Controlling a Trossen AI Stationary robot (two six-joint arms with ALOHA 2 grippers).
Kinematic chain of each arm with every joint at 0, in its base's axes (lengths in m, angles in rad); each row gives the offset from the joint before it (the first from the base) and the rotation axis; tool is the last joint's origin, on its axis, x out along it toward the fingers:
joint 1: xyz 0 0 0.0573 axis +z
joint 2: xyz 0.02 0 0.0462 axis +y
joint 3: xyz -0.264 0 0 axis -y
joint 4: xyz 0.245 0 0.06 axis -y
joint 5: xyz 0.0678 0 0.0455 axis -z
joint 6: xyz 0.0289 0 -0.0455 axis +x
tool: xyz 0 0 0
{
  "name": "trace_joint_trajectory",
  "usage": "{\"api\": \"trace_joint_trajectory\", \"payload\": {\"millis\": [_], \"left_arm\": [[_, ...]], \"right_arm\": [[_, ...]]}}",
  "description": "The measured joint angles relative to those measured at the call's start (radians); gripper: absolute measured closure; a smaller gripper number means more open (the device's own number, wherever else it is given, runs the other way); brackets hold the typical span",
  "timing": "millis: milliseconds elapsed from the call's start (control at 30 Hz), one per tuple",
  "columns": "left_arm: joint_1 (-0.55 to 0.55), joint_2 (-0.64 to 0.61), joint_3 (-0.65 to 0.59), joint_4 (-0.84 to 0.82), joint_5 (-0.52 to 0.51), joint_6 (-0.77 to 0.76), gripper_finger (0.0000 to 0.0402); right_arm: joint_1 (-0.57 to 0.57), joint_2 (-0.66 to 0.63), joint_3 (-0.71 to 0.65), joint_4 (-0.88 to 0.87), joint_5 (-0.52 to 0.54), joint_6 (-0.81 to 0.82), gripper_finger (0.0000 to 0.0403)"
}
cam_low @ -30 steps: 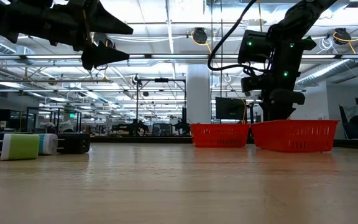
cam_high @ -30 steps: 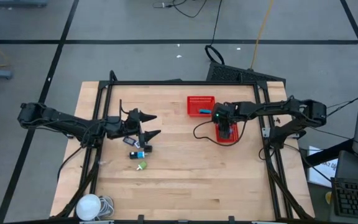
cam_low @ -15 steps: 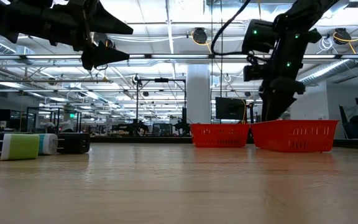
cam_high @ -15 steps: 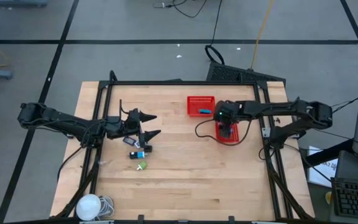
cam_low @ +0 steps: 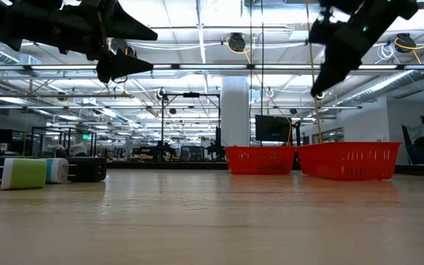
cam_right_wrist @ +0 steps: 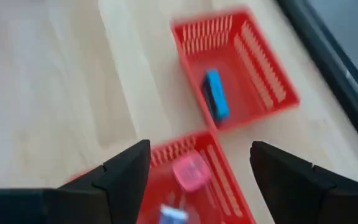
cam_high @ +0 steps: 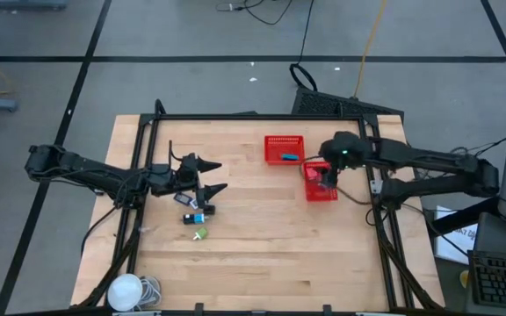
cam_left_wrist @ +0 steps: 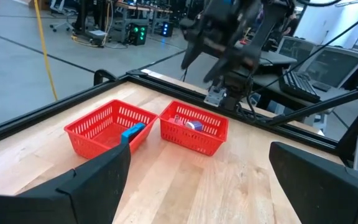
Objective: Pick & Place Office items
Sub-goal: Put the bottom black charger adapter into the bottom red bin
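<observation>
Several tiny office items lie on the table's left half: a black and blue cluster [cam_high: 197,215] and a green piece [cam_high: 201,233], seen in the low view as a green block [cam_low: 25,174] beside a black one [cam_low: 87,169]. My left gripper [cam_high: 212,175] [cam_left_wrist: 201,162] hovers open just above and beyond them. Two red mesh baskets stand right of centre. The far basket [cam_high: 284,149] holds a blue piece [cam_right_wrist: 216,94]; the near basket [cam_high: 321,183] holds a pink piece [cam_right_wrist: 191,171]. My right gripper [cam_high: 327,173] [cam_right_wrist: 197,155] hangs open and empty above the near basket.
A black rail frame [cam_high: 253,116] borders the tabletop. A white round object with a coiled cord [cam_high: 126,290] sits at the near-left corner. Bare wood [cam_high: 262,237] spreads between the items and the baskets. A black cable [cam_high: 299,81] runs off the far edge.
My right gripper has risen out of the near basket, tipping as it went. The baskets and the loose items have stayed where they were.
</observation>
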Motion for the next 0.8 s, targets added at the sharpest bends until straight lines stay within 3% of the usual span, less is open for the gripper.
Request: {"api": "trace_joint_trajectory", "payload": {"millis": [267, 467, 667, 800], "left_arm": [[0.000, 0.000, 0.000, 0.009, 0.000, -0.009, 0.0014], [0.000, 0.000, 0.000, 0.010, -0.014, -0.144, 0.0014], [0.000, 0.000, 0.000, 0.011, -0.035, -0.234, 0.0014], [-0.007, 0.003, 0.003, -0.018, 0.044, -0.231, 0.0014]], "right_arm": [[0.034, -0.165, -0.104, 0.342, -0.192, -0.054, 0.0144], [0.057, -0.203, -0.229, 0.669, -0.338, -0.085, 0.0143], [0.059, -0.202, -0.311, 0.836, -0.343, -0.106, 0.0147], [0.059, -0.202, -0.334, 0.856, -0.343, -0.102, 0.0147]]}}
